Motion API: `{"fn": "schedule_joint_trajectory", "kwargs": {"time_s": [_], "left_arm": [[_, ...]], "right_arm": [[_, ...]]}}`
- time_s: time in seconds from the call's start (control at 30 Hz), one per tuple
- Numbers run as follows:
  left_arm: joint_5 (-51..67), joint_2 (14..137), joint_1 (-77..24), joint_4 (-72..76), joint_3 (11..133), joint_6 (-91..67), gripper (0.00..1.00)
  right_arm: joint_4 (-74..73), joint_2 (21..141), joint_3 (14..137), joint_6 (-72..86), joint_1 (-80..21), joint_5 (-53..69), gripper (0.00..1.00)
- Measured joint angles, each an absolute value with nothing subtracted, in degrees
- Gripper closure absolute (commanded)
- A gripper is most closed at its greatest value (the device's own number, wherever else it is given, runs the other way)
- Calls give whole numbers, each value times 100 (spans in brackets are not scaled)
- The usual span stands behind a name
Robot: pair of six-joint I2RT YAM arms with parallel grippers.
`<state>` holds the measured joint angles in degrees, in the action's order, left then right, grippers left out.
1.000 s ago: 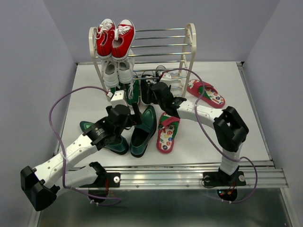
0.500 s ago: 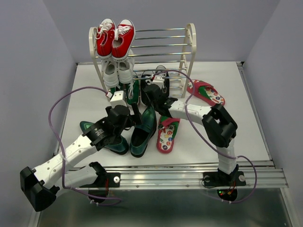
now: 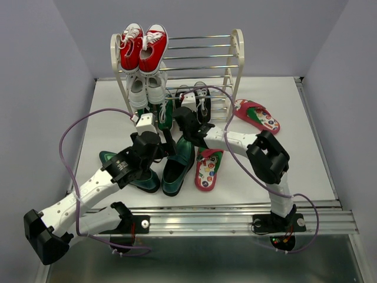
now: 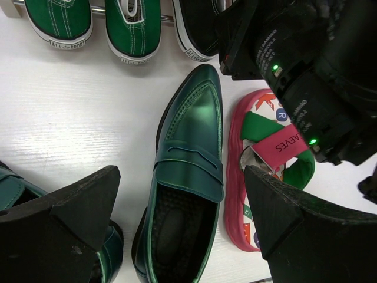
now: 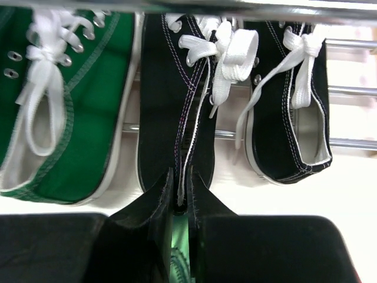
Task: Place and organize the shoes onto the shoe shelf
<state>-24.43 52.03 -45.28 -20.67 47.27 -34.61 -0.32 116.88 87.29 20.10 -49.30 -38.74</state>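
Observation:
The shoe shelf (image 3: 238, 54) stands at the back. Two black sneakers (image 5: 171, 100) (image 5: 288, 106) with white laces lie on its lowest rods. My right gripper (image 5: 182, 186) (image 3: 184, 118) is shut on the heel of the left black sneaker, pinching it narrow. My left gripper (image 4: 182, 218) (image 3: 168, 147) hangs open above a dark green loafer (image 4: 185, 171) (image 3: 179, 162) without touching it. The other loafer (image 3: 126, 171) lies to its left. One red flip-flop (image 4: 259, 153) (image 3: 206, 168) lies right of the loafer, another flip-flop (image 3: 256, 115) lies beside the shelf.
Red sneakers (image 3: 142, 47) sit on the top tier and white sneakers (image 3: 146, 88) below them. Green sneakers (image 5: 65, 118) (image 4: 59, 17) lie left of the black pair. The right arm (image 4: 306, 71) reaches over the flip-flop, close to my left gripper.
My right gripper slid left toward the shelf's bottom tier and shut on the black sneaker's heel. The left arm and the shoes on the table stayed put.

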Motion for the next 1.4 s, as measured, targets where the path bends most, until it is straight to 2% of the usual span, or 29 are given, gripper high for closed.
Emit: {"fn": "schedule_joint_trajectory", "kwargs": {"time_s": [0.2, 0.27, 0.3, 0.37, 0.43, 0.47, 0.57, 0.6, 0.63, 0.67, 1.03, 1.27, 1.4], "left_arm": [[-2443, 5203, -4528, -2071, 4727, -3461, 1], [-2443, 5203, -4528, -2084, 4727, -3461, 1], [-2443, 5203, -4528, -2091, 4727, -3463, 1], [-2443, 5203, -4528, -2091, 4727, -3463, 1], [-2443, 5196, -4528, -2097, 4727, -3465, 1], [-2440, 5192, -4525, -2099, 4727, -3465, 1], [-2443, 5188, -4528, -2121, 4727, -3479, 1], [-2443, 5188, -4528, -2141, 4727, -3485, 1], [-2443, 5186, -4528, -2167, 4727, -3498, 1], [-2443, 5179, -4528, -2202, 4727, -3505, 1], [-2239, 4779, -4528, -2475, 4727, -3594, 1], [-1951, 4646, -4525, -2556, 4633, -3708, 1], [-1774, 4683, -4528, -2512, 4418, -3817, 1]], "right_arm": [[209, 12077, 8816, 1603, -5017, -4215, 99], [261, 12081, 8816, 1559, -5041, -4230, 95], [301, 12081, 8816, 1557, -5037, -4222, 83], [333, 12079, 8814, 1562, -5030, -4215, 70], [364, 12079, 8814, 1559, -5030, -4191, 53], [370, 12077, 8814, 1562, -5030, -4145, 51], [346, 12064, 8812, 1621, -5030, -4018, 38], [338, 12033, 8803, 1647, -5030, -3968, 27], [325, 11992, 8783, 1649, -5030, -3892, 22], [298, 11915, 8748, 1702, -5030, -3830, 0], [-54, 10197, 7891, 2235, -5033, -2886, 0], [-469, 8829, 6560, 2574, -5035, -1892, 0], [-969, 7577, 5494, 2650, -5037, -1356, 0]]}}
